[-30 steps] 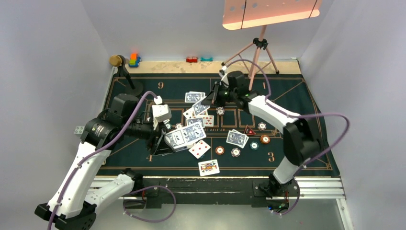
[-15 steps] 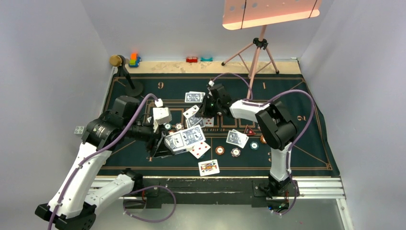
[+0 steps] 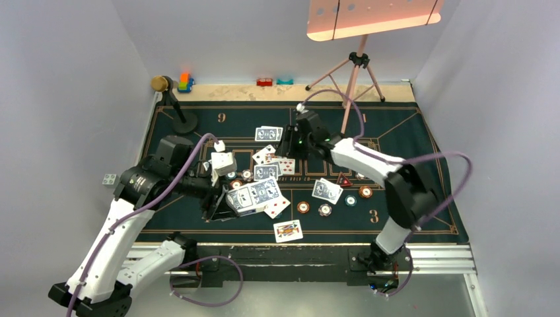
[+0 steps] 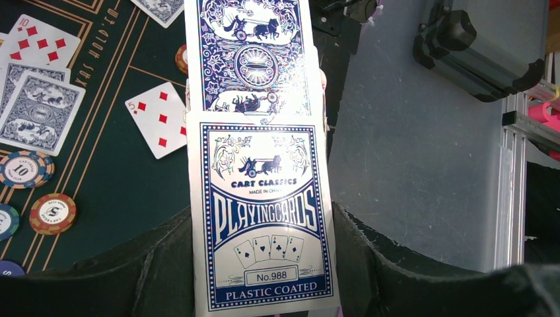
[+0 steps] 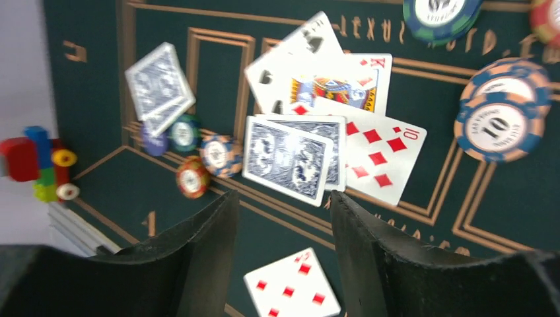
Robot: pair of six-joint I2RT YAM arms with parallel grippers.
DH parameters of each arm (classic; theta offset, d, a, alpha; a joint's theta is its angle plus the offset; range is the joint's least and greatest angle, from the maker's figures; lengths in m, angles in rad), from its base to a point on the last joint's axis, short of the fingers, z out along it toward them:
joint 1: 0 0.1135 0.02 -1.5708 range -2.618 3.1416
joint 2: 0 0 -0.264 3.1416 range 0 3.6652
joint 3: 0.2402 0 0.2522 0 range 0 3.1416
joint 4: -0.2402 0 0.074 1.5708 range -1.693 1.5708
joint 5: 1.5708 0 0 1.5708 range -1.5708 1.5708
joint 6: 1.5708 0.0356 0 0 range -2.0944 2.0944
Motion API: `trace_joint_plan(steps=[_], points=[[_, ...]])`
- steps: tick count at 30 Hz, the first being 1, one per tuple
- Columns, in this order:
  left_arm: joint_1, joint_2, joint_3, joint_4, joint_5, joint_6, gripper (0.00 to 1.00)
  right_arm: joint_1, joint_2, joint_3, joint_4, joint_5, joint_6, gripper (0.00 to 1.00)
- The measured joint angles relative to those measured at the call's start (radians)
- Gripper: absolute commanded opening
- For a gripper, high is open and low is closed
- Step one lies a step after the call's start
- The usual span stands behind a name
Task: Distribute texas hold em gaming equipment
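Note:
In the left wrist view my left gripper (image 4: 261, 228) is shut on a blue-and-white pack of playing cards (image 4: 261, 198). The top view shows that pack (image 3: 254, 195) held low over the mat's left front. My right gripper (image 3: 289, 142) hovers over the centre of the green felt mat (image 3: 409, 132), open, with nothing between its fingers (image 5: 205, 251). Below it lie a face-down card (image 5: 290, 158), a ten of diamonds (image 5: 383, 148), a king (image 5: 330, 82) and a five of diamonds (image 5: 294, 287). Chips (image 3: 303, 207) and a red triangle marker (image 3: 343, 179) lie right of centre.
A microphone stand (image 3: 177, 109) rises from the mat's back left and a tripod (image 3: 356, 69) stands at the back right under a music stand's sheet holder. Toy blocks (image 3: 185, 82) sit along the back edge. An aluminium rail (image 3: 436, 256) runs along the front.
My right gripper has gone from shut to open, and its arm is still over the mat's centre. The left gripper with the pack has shifted only slightly.

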Motion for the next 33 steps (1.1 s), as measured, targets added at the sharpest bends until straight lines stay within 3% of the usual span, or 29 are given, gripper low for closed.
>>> trace_joint_plan(steps=[6,12,22,33], points=[[0.0,0.003,-0.011,0.01,0.0,0.0,0.0,0.04,-0.367,0.001,-0.132,0.095,-0.074,0.59],[0.0,0.023,-0.012,0.029,-0.001,-0.001,0.0,0.174,-0.539,0.003,-0.272,0.141,-0.096,0.59],[0.0,0.038,-0.013,0.051,-0.012,-0.011,0.0,0.372,-0.457,0.103,-0.526,0.314,-0.092,0.58],[0.0,0.041,-0.013,0.055,-0.044,-0.018,0.0,0.517,-0.319,0.307,-0.645,0.441,-0.076,0.58]])
